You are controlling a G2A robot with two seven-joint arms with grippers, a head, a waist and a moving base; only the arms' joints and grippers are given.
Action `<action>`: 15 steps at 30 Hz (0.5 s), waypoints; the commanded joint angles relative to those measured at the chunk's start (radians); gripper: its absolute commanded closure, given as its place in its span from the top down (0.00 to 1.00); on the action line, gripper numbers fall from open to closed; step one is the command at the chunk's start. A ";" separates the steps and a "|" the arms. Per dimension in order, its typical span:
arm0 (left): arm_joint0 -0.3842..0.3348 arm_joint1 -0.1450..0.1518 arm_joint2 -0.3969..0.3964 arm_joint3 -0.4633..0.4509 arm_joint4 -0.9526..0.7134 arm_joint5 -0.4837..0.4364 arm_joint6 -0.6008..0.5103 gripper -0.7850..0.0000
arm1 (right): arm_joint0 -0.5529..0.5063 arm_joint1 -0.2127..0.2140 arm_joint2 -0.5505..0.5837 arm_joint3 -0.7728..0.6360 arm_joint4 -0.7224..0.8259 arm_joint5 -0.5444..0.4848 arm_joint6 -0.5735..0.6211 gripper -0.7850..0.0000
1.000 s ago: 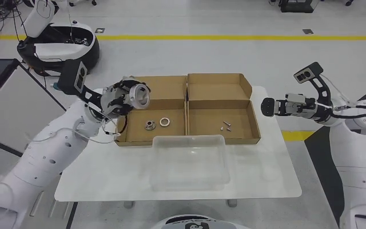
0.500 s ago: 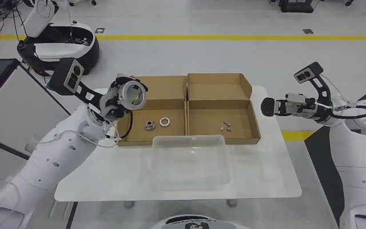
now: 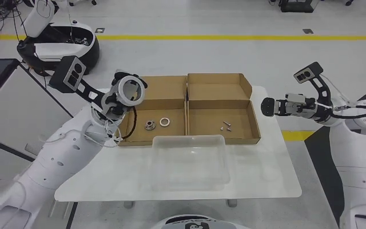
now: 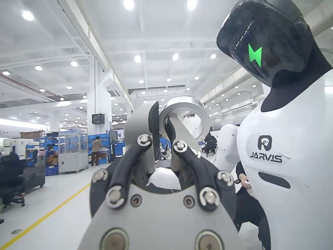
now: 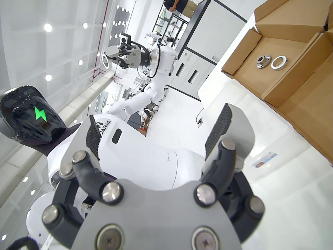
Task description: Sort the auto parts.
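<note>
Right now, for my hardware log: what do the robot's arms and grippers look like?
The left arm and right arm are white shells; a black cable loops at the left wrist. The left gripper and right gripper have grey plates, silver screws, black linkages, black pads.

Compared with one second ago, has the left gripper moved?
Yes. The left gripper, shut on the metal ring, has risen a little, staying above the left cardboard box's far left corner.
</note>
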 commanded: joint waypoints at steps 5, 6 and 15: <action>0.003 -0.001 -0.001 -0.003 -0.006 0.005 0.000 0.00 | 0.000 0.000 0.000 0.000 0.000 0.000 0.000 1.00; 0.013 -0.003 -0.005 -0.017 -0.025 0.008 -0.001 0.00 | 0.000 0.000 0.000 0.000 0.000 0.000 0.000 1.00; 0.100 -0.052 -0.090 -0.155 -0.186 0.000 0.000 0.00 | 0.000 0.000 0.000 0.000 0.000 0.000 0.000 1.00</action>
